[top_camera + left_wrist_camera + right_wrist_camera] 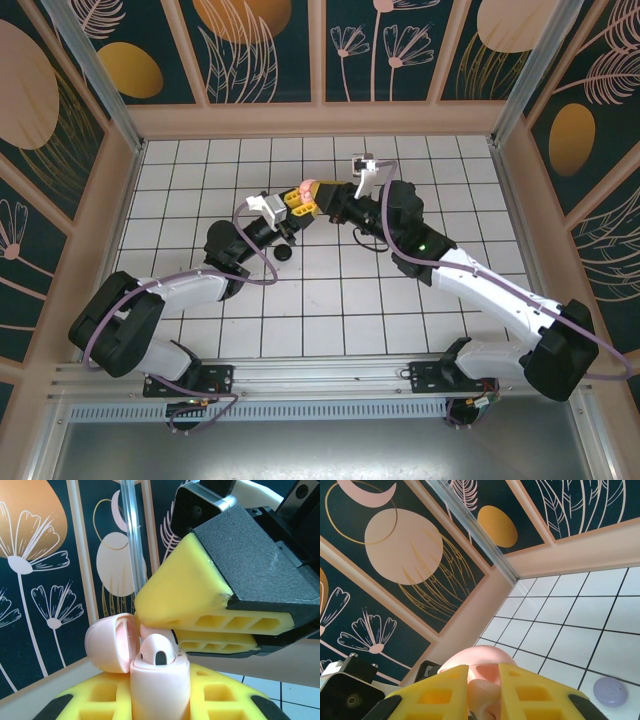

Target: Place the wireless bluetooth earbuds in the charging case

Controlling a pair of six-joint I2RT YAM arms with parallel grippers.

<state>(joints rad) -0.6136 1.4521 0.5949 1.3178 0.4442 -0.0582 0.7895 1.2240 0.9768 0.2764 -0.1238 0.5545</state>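
My left gripper (160,696) is shut on the body of a pale pink charging case (160,685), held upright with its lid (107,642) hinged open to the left. One pale pink earbud (159,652) sits in the case. My right gripper (161,628) comes in from the right above the case, shut on a second pale pink earbud (487,695) at the case's mouth. Most of this earbud is hidden by the yellow fingers (432,692). From above, the two grippers meet over the middle of the table, left (296,201) and right (324,196), with the pink case (306,187) between them.
A small black round thing (283,252) lies on the tiles beside my left arm. Patterned walls (270,50) fence the table.
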